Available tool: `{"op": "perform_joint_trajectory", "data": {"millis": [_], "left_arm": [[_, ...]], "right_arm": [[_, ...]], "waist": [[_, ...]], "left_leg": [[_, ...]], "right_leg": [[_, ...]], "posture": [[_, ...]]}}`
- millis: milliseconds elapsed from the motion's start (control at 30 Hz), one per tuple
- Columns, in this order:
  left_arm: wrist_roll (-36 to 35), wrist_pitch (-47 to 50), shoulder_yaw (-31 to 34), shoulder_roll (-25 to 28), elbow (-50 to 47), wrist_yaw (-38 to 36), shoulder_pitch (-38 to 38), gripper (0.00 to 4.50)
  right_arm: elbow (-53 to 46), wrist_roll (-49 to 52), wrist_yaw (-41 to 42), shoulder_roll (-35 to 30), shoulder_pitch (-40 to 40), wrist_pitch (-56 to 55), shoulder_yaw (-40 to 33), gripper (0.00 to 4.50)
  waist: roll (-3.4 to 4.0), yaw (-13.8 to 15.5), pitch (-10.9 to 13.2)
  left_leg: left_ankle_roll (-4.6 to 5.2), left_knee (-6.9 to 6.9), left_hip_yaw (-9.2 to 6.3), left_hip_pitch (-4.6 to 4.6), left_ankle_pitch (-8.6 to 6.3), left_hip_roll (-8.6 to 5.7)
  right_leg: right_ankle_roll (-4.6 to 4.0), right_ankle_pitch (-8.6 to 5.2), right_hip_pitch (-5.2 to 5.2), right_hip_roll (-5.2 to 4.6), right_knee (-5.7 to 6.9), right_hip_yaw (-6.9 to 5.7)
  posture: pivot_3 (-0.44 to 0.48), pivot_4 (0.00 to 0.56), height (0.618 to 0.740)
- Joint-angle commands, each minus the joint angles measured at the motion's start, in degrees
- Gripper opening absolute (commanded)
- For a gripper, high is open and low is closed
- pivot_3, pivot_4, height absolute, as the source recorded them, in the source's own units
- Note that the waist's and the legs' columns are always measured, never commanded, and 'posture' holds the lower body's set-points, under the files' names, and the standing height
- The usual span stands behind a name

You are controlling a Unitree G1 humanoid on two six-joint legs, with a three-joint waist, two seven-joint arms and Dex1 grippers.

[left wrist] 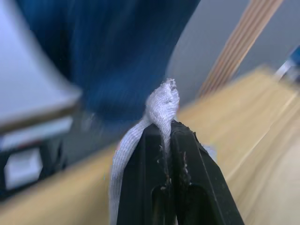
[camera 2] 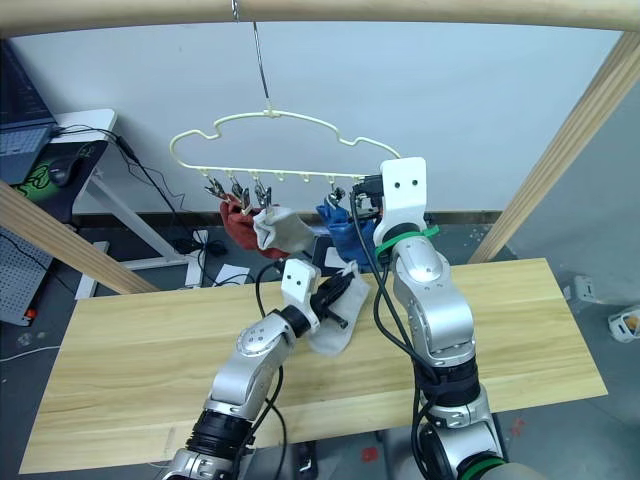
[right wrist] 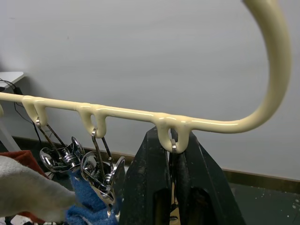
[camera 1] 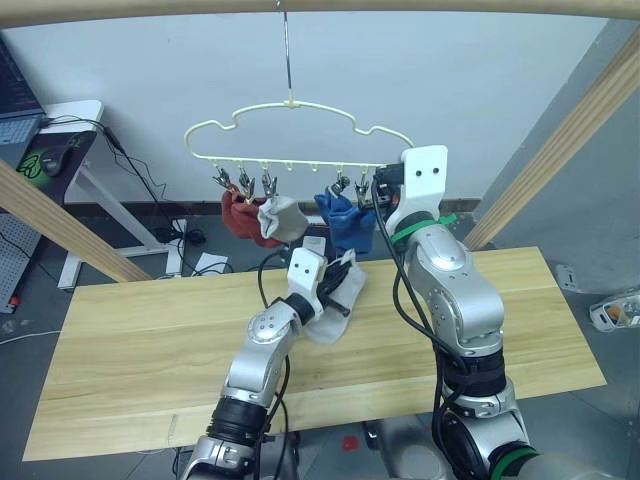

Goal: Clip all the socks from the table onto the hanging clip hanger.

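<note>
While the left gripper (left wrist: 164, 140) is clamping a light grey sock (camera 1: 335, 300) above the table (camera 1: 140, 340), the right gripper (right wrist: 171, 154) is closing on the end clip of the clip hanger (camera 1: 300, 105); lifting the cuff squarely into it seems wise; hung blue socks (camera 1: 350, 222) are crowding close.

Hanger (right wrist: 117, 114): smooth glossy cream coating, looks like coated wire; shiny metal clips (right wrist: 101, 176). Grey sock (left wrist: 161, 105) in the left gripper (left wrist: 167, 136): soft ribbed knit, matt. Blue sock (camera 1: 350, 225): fuzzy knit. Table (camera 1: 150, 340): pale wood planks, visible grain, satin. Gripper fingers (right wrist: 150, 187): matt black plastic.
</note>
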Motion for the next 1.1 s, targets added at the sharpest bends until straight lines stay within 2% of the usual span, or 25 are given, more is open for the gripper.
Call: {"op": "perform_joint_trajectory", "data": {"millis": [33,267,467,800,1100], "left_arm": [[-2.17,-3.40,-0.73,-1.14,-3.37,-2.31,-1.21,0.01],[-1.86,-8.99,-0.87,-2.05,-1.14,-3.21,-5.26,0.01],[-0.62,-11.65,-3.29,-1.41,-1.64,-5.44,-5.51,0.01],[1.88,-13.28,-2.22,-3.92,4.80,-0.17,-10.22,0.01],[2.90,-15.47,-1.78,-3.77,8.64,1.19,-12.39,0.01]], "right_arm": [[-5.31,0.86,-0.30,0.96,-0.63,0.22,-0.21,0.00],[-7.61,1.62,-0.36,2.28,-1.05,2.48,-0.44,0.00],[-8.41,1.41,-0.42,2.66,-1.30,3.30,-0.83,0.00],[-9.93,2.81,-0.02,3.01,-4.09,7.39,-2.59,0.00],[-10.77,3.55,-0.22,2.96,-4.13,9.23,-2.39,0.00]], "waist": [[0.00,-0.15,0.00],[0.00,-1.36,0.00],[0.00,-2.56,0.00],[0.00,-2.72,0.00],[0.00,-2.82,0.00]], "left_leg": [[0.00,0.00,-0.01,-0.01,0.00,-0.01],[0.01,-0.01,-0.02,-0.05,0.00,-0.05],[0.01,-0.10,-0.04,-0.04,0.00,-0.04],[0.01,-0.19,-0.03,-0.03,0.00,-0.07],[0.00,-0.50,-0.01,-0.01,0.01,-0.06]], "right_leg": [[0.00,0.00,0.00,0.00,-0.02,-0.01],[0.00,0.00,-0.02,0.02,-0.04,-0.02],[0.01,-0.01,-0.02,0.05,-0.06,-0.03],[0.01,-0.01,-0.03,0.05,-0.08,-0.03],[0.01,-0.01,-0.11,0.06,-0.16,-0.03]], "posture": [[-0.280,0.284,0.740],[-0.293,0.276,0.740],[-0.300,0.273,0.740],[-0.304,0.272,0.740],[-0.307,0.273,0.740]]}}
